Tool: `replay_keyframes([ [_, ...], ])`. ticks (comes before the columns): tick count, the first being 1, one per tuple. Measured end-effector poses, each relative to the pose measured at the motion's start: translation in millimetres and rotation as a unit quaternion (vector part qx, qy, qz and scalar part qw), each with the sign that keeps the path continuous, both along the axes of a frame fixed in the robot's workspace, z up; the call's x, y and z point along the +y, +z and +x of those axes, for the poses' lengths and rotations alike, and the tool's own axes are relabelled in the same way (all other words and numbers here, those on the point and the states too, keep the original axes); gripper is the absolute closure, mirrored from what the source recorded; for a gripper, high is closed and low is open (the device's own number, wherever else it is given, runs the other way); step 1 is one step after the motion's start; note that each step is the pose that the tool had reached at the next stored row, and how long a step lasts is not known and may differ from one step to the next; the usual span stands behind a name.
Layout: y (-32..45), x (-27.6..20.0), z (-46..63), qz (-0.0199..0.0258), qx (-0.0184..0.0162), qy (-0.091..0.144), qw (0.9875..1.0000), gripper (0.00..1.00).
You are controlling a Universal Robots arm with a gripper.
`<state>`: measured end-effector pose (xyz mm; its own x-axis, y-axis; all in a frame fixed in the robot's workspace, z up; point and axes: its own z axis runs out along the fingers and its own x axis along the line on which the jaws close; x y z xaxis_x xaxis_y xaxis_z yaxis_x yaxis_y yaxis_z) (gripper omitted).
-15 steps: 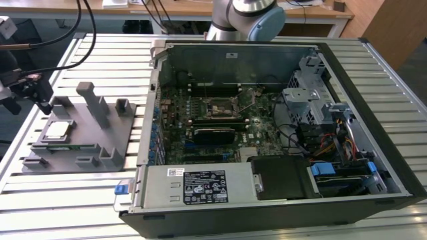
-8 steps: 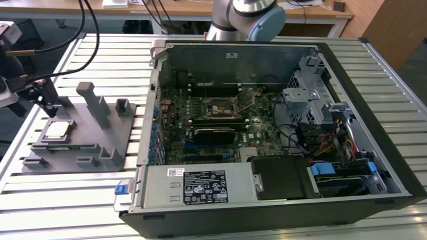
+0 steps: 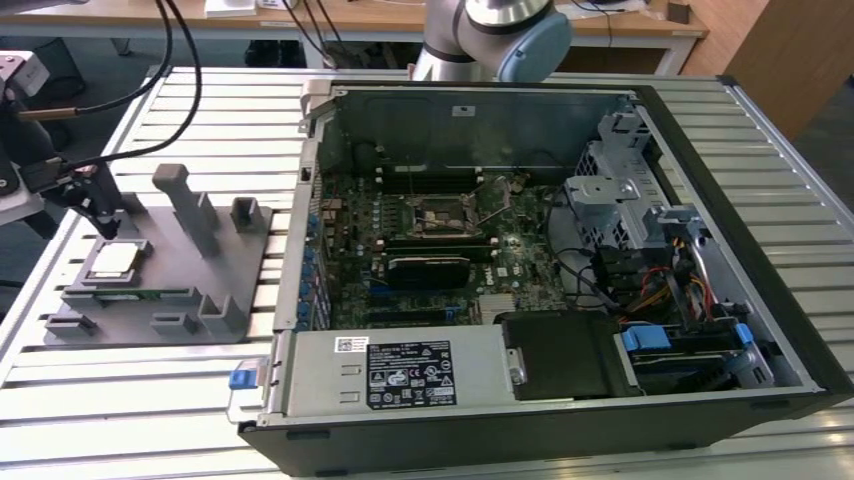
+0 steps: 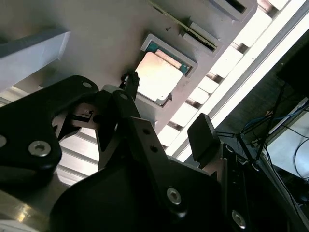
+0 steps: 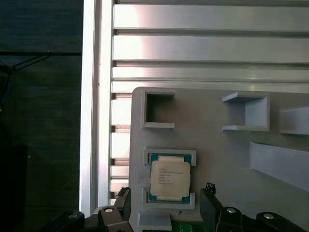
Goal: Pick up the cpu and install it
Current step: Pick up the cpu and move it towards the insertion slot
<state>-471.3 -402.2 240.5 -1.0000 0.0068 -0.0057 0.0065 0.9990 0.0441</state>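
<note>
The cpu (image 3: 112,262) is a small square chip with a silver top, lying flat in a raised pocket of the grey fixture plate (image 3: 160,275) at the exterior view's left. Both wrist views show it too, as cpu (image 5: 169,178) and cpu (image 4: 157,77). My gripper (image 3: 106,222) hangs just above it and is open. In the first wrist view the gripper (image 5: 165,194) has one black fingertip (image 5: 122,199) on each side of the chip, apart from it. The second wrist view shows the gripper (image 4: 166,113) held above the chip with nothing between its fingers.
An open computer case (image 3: 747,130) lies at the exterior view's right, its motherboard socket (image 3: 446,214) uncovered near the middle. Tall posts (image 3: 184,205) rise from the fixture plate beside my gripper. A green board (image 3: 134,293) sits in a slot below the chip. The table (image 3: 134,400) is slatted aluminium.
</note>
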Motion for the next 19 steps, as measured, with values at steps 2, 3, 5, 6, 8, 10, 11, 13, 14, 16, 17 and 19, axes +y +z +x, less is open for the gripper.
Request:
replay_keyframes([
  [2, -2.5, 0.0, 2.7, -0.0001, -0.001, 0.0, 1.0, 0.32],
  [3, -4.0, 0.0, 4.0, 0.0, -0.0018, 0.0, 1.0, 0.32],
  [5, -6.8, 0.1, 4.9, 0.0001, -0.0024, 0.0, 1.0, 0.32],
  [6, -8.0, 0.0, 4.9, 0.0, -0.0024, 0.0, 1.0, 0.32],
  [8, -11.3, 0.0, 4.9, 0.0, -0.0028, 0.0, 1.0, 0.32],
  [10, -15.0, 0.0, 4.9, 0.0, -0.0036, 0.0, 1.0, 0.32],
  [11, -16.8, -0.1, 4.9, 0.0, -0.004, -0.001, 1.0, 0.32],
  [13, -20.4, 0.0, 4.8, 0.0, -0.0047, -0.002, 1.0, 0.32],
  [14, -22.1, 0.0, 4.8, 0.0, -0.0052, -0.002, 1.0, 0.32],
  [16, -22.5, 0.0, 4.8, 0.0, -0.0052, -0.002, 1.0, 0.32],
  [17, -22.5, 0.0, 4.8, -0.0001, -0.0052, -0.002, 1.0, 0.32],
  [19, -22.5, 0.0, 4.8, -0.0001, -0.0052, -0.002, 1.0, 0.32],
])
